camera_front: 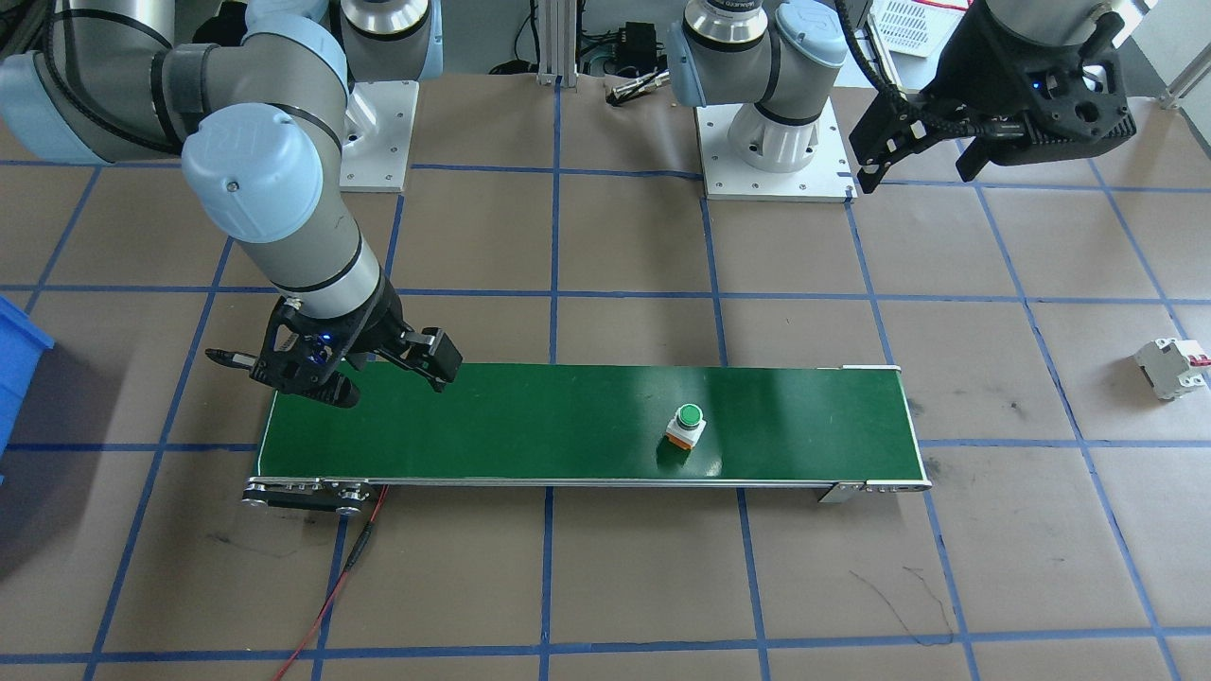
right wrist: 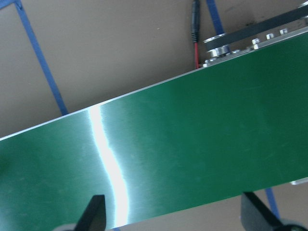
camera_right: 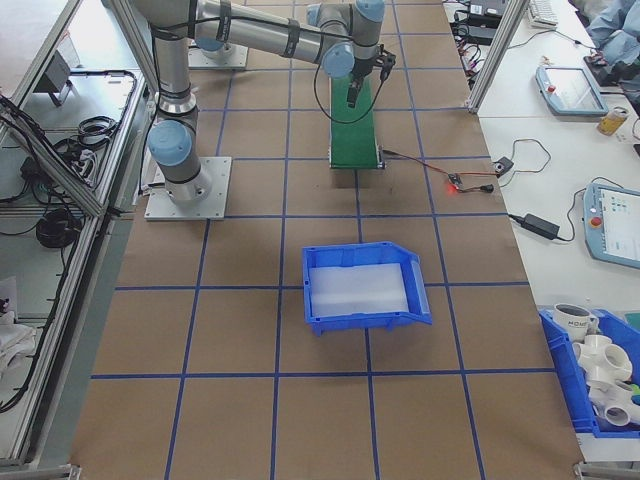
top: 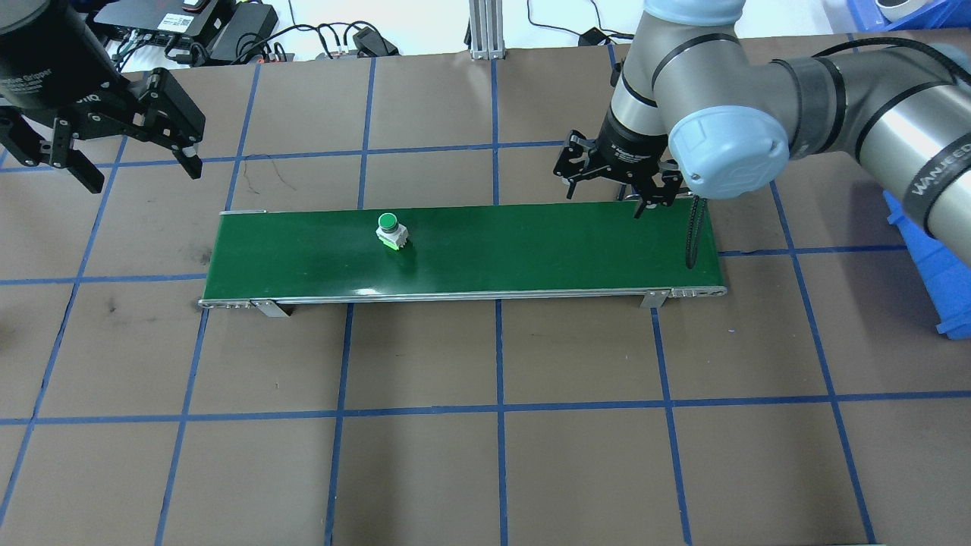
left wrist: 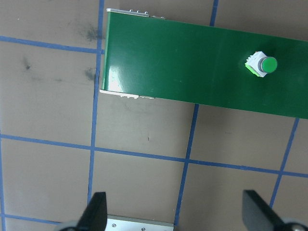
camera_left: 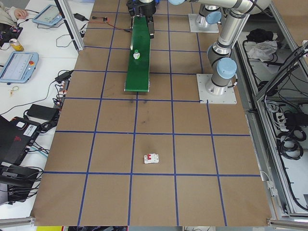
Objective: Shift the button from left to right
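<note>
Button (top: 388, 226) stands left of centre on the green conveyor (top: 531, 250). Right tool (top: 616, 186), wide open and empty, moves at right; close squarely around the body. Left tool (top: 114, 152) open, empty.

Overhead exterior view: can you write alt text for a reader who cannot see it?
A small green-capped button stands on the left part of a long green conveyor belt on a brown gridded table. The right end effector hangs open at the belt's right end. The left end effector hangs open off the belt's left end, holding nothing.
</note>
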Controlling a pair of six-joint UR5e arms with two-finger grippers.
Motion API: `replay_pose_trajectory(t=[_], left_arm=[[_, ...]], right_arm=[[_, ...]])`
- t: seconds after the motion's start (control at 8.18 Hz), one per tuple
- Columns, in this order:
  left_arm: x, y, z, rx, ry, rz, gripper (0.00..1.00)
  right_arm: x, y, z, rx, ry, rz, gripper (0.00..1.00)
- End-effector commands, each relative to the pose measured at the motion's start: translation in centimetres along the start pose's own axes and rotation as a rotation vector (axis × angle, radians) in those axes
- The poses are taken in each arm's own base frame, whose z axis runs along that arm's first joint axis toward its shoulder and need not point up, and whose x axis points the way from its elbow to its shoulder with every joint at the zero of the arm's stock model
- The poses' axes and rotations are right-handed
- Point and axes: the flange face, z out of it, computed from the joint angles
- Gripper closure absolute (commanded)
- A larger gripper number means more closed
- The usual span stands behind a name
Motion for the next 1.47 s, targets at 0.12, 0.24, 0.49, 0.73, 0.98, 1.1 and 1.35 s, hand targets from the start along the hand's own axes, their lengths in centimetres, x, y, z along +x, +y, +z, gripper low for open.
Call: replay_pose_trajectory(t=[0.12, 0.24, 0.49, 0.73, 0.98, 1.1, 1.35], left_arm=[[0.2, -0.4, 0.3, 0.005, 0.01, 0.026, 0.0], [0.1, 0.2, -0.2, 0.017, 0.004, 0.025, 0.0], [0.2, 1.6, -1.1, 0.028, 0.009, 0.03, 0.0], [0.0, 2.4, -2.1, 0.054, -0.002, 0.027, 0.0], [0.0, 2.9, -2.2, 0.061, -0.003, 0.022, 0.0], [0.1, 3.0, -2.3, 0.063, 0.011, 0.015, 0.0], [0.1, 3.6, -2.6, 0.071, 0.01, 0.022, 0.0]], right_arm=[[-2.4, 0.5, 1.0, -0.039, -0.11, 0.199, 0.0], [-2.9, 0.0, 0.4, -0.005, -0.135, 0.217, 0.0], [-5.5, 0.7, 1.0, -0.016, -0.225, 0.288, 0.0], [-6.7, 1.3, 0.9, -0.01, -0.255, 0.313, 0.0], [-7.9, 1.8, 2.7, -0.019, -0.231, 0.283, 0.0], [-7.9, 1.4, 4.3, -0.039, -0.216, 0.285, 0.0], [-7.9, 0.7, 7.8, -0.085, -0.169, 0.223, 0.0]])
